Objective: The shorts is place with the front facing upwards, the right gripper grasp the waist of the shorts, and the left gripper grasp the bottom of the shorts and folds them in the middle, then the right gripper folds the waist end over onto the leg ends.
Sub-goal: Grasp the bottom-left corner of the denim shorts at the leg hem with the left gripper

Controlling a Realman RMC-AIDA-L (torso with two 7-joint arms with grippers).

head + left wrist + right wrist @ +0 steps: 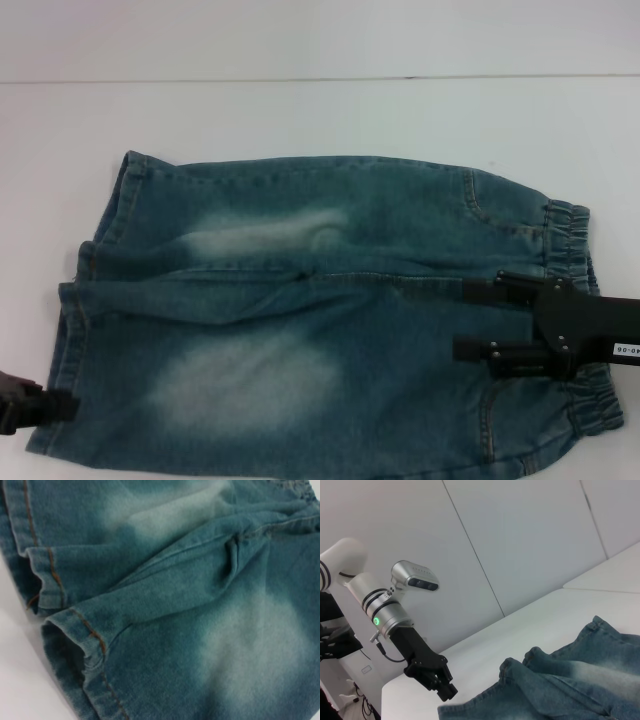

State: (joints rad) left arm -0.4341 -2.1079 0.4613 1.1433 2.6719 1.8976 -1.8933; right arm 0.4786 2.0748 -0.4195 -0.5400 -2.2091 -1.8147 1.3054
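Your denim shorts (320, 320) lie flat across the white table (300, 110), filling the centre and lower frame of the head view — waistband at right, leg hems at left. Your right gripper (478, 315) sits over the waist at right, fingers spread apart, holding nothing. Your left gripper (62, 405) is at the lower-left hem — its grip you cannot tell.

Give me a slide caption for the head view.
Denim shorts lie flat on the white table; right claw open over the waistband, left claw at the leg hem.
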